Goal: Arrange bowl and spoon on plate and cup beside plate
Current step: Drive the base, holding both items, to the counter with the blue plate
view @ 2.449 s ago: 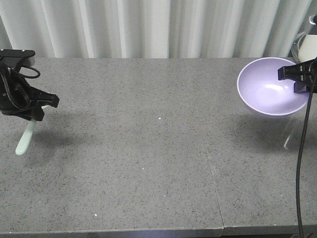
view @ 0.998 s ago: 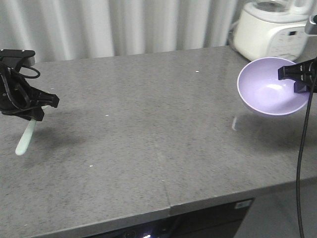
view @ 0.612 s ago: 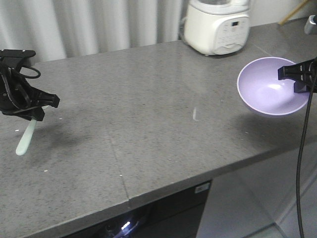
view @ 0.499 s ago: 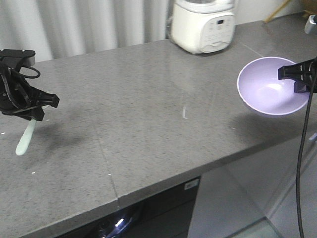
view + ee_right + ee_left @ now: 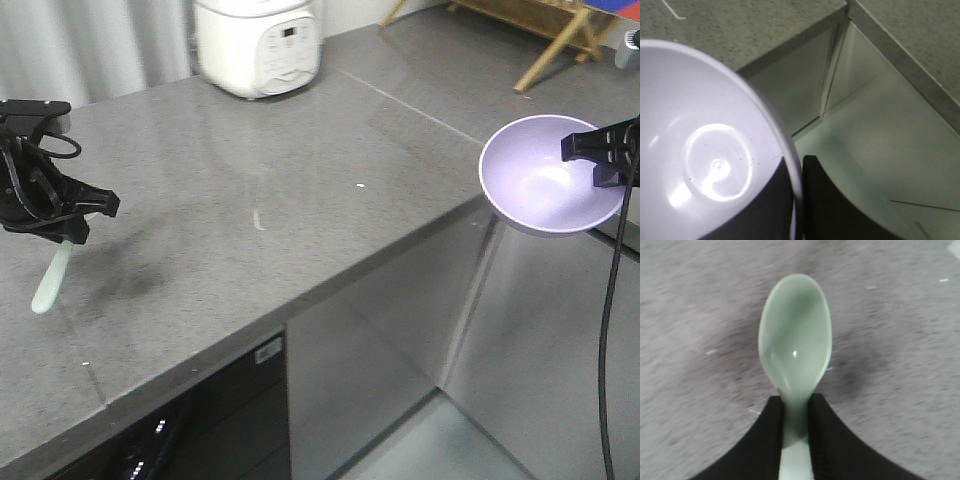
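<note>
**Operator:** Mint-green spoon (image 5: 795,355) first. Where is it?

**Spotter:** Your left tool (image 5: 796,412) is clamped on its handle, with a black jaw pressing each side and the scoop end pointing away from the wrist. From the front you see the spoon slanting down and to the left out of that tool. It is above the grey speckled desk (image 5: 250,150), and its shadow (image 5: 130,280) lies on the stone just beside it.

**Operator:** And the lavender bowl (image 5: 705,150)?

**Spotter:** Your right tool (image 5: 796,200) pinches its rim, one jaw against the inside wall and one against the outside. You hold the bowl mouth up. It hangs at the desk's inner corner, mostly past the edge. In the wrist view the metal cabinet fronts (image 5: 370,340) and the pale floor (image 5: 890,145) show beside it.

**Operator:** What do you see farther back?

**Spotter:** Your two arms are well apart, one at each side of the front view. At the back of the desk stands a white rice cooker (image 5: 258,45). Beyond it, in the far right corner, a wooden frame (image 5: 545,40) stands on another stretch of grey surface.
</note>
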Available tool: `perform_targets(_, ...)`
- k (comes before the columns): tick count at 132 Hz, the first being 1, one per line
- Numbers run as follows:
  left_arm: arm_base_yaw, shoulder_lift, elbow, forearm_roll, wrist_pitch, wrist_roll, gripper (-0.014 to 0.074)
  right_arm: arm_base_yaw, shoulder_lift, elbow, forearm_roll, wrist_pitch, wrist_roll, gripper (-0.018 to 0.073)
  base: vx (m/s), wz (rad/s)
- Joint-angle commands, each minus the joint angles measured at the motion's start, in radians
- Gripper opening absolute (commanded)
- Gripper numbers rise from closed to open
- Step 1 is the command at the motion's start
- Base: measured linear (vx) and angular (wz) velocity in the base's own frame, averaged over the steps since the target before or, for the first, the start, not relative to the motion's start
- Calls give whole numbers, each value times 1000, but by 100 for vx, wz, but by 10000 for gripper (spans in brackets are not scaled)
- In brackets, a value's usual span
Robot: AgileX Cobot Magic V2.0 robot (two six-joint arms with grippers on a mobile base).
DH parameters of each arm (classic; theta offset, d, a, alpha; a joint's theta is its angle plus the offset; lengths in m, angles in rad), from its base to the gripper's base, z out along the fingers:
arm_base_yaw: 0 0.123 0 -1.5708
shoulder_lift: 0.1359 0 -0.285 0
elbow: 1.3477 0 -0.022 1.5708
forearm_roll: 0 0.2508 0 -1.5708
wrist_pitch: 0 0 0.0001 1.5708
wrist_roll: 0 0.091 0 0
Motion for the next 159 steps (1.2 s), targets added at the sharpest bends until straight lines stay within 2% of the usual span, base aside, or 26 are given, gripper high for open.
perform_targets(1,-7,-50,-24,-14,-27,-4,-8,-6,-42,-27,2,-54,-8,-7,-5,-47)
perform_targets(159,-7,-50,-24,-14,-27,-4,-8,-6,-42,-27,2,-54,-8,-7,-4,-46)
